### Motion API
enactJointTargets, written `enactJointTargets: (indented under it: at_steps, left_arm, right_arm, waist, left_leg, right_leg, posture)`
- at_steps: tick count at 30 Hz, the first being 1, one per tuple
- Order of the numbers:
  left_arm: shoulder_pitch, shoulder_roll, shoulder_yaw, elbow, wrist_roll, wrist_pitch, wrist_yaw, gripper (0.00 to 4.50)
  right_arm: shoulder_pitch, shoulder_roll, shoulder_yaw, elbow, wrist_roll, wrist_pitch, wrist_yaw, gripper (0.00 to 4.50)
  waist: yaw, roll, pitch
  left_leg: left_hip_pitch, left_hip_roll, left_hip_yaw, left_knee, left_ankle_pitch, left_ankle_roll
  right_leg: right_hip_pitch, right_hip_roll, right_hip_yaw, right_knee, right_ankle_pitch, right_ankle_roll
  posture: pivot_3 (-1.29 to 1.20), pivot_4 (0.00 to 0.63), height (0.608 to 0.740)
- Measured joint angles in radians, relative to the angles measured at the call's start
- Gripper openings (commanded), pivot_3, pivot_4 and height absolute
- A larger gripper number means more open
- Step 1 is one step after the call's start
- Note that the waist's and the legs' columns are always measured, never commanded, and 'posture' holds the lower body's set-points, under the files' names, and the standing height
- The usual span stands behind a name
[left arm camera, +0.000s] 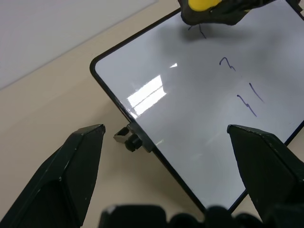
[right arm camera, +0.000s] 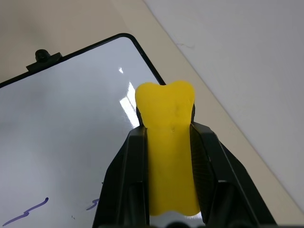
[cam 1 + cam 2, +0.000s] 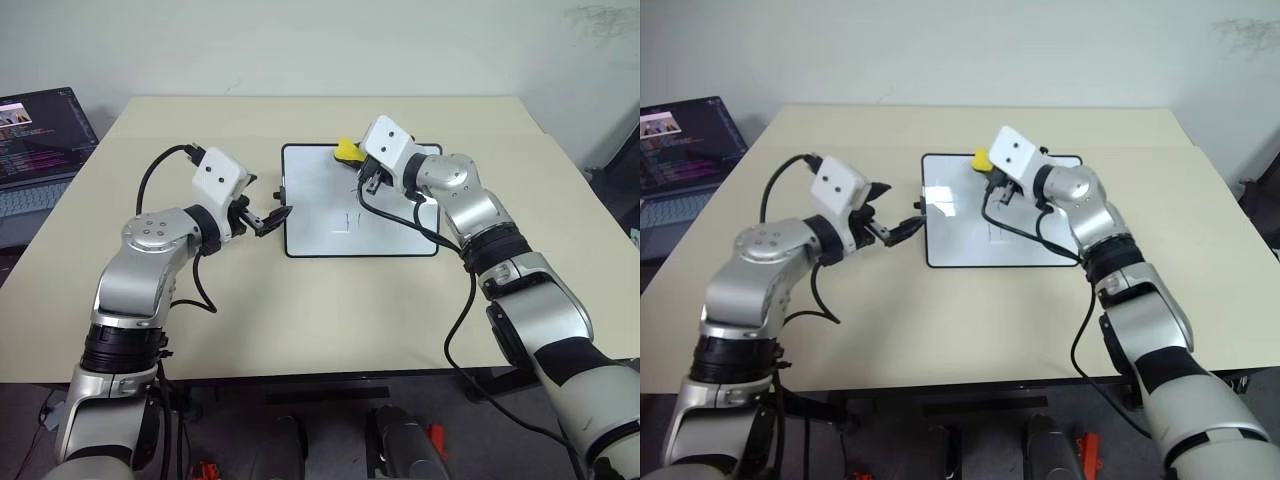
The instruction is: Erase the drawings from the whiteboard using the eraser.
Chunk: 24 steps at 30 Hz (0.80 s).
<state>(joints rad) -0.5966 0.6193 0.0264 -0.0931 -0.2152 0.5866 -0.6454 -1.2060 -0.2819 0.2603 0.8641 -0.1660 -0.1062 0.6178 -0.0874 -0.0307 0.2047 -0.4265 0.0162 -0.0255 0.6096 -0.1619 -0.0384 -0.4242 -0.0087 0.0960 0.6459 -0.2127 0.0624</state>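
The whiteboard [image 3: 318, 205] lies flat on the table, black-framed, with a small knob [image 1: 131, 140] on its left edge. The drawings [image 1: 247, 97], a few thin dark strokes, sit near the board's middle [image 3: 350, 218]. My right gripper [image 2: 168, 128] is shut on the yellow eraser [image 2: 167, 156] and holds it over the board's far edge [image 3: 347, 150], just beyond the uppermost stroke. Whether the eraser touches the surface I cannot tell. My left gripper [image 3: 278, 215] is open, its fingers [image 1: 83, 156] spread wide beside the board's left edge, holding nothing.
The beige table [image 3: 200, 330] extends well around the board on all sides. An open laptop [image 3: 40, 150] stands off the table's left side. A pale wall rises behind the far edge.
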Motion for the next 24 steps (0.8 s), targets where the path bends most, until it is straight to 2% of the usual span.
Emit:
enactJointTargets:
  at_steps: [15,24]
  left_arm:
    - [-0.031,-0.036,-0.031,0.023,0.005,-0.001,0.005,4.50]
    - [-0.031,-0.046,-0.041,0.021,0.006,0.004,0.007,4.50]
  right_arm:
    - [-0.036,0.002,0.000,0.043,-0.065,-0.051,-0.030,0.86]
    - [-0.079,-0.021,0.004,0.158,-0.126,-0.107,-0.076,0.86]
  waist:
    - [0.000,0.000,0.000]
    - [0.000,0.000,0.000]
  left_leg:
    - [0.000,0.000,0.000,0.000,0.000,0.000]
    - [0.000,0.000,0.000,0.000,0.000,0.000]
  right_leg:
    - [0.000,0.000,0.000,0.000,0.000,0.000]
    - [0.000,0.000,0.000,0.000,0.000,0.000]
  posture:
    - [0.00,0.150,0.740]
    - [0.00,0.150,0.740]
